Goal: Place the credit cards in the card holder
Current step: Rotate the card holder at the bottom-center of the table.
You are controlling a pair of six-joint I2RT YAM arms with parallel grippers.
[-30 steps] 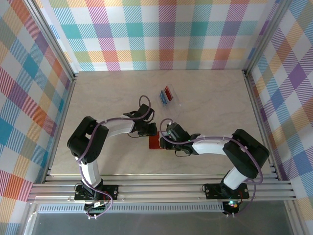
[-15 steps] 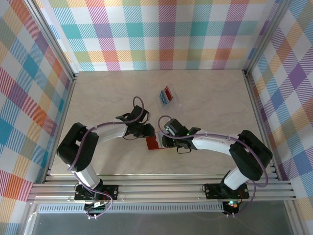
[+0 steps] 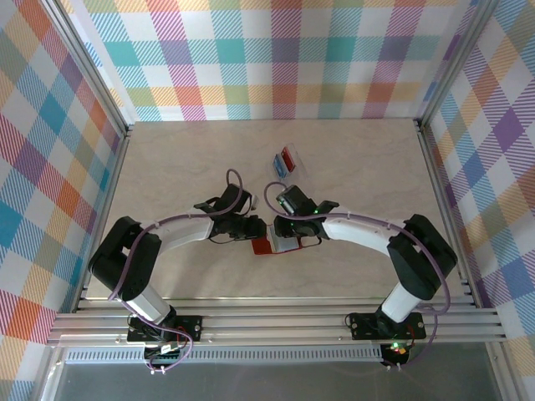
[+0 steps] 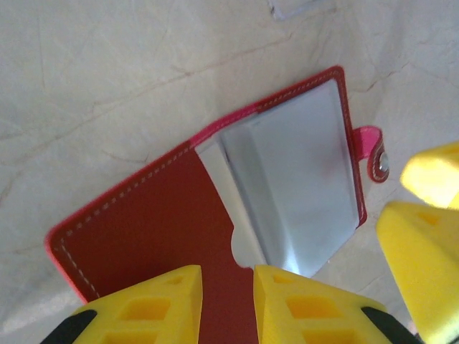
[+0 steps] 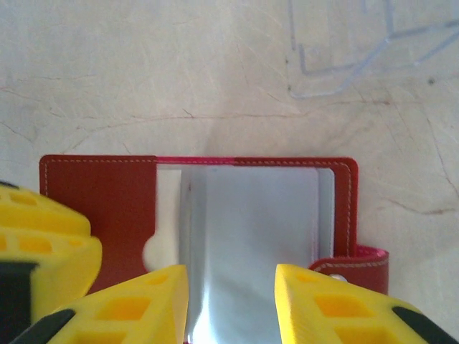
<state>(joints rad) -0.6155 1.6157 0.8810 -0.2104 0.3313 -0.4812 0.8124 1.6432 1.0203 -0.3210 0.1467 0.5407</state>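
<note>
Left gripper: yellow fingers a little apart at the bottom edge of its wrist view, over the red inner cover (whether they press on it, I cannot tell).
Right gripper: fingers well apart, above the pale grey slots.
Card holder: lies open and flat on the table, at the centre of the top view, between both grippers.
Credit cards: blue and red, inside the clear case, above centre, apart from the holder.

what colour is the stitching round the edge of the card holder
Pale white stitching on the red card holder; clearest in the right wrist view.
</note>
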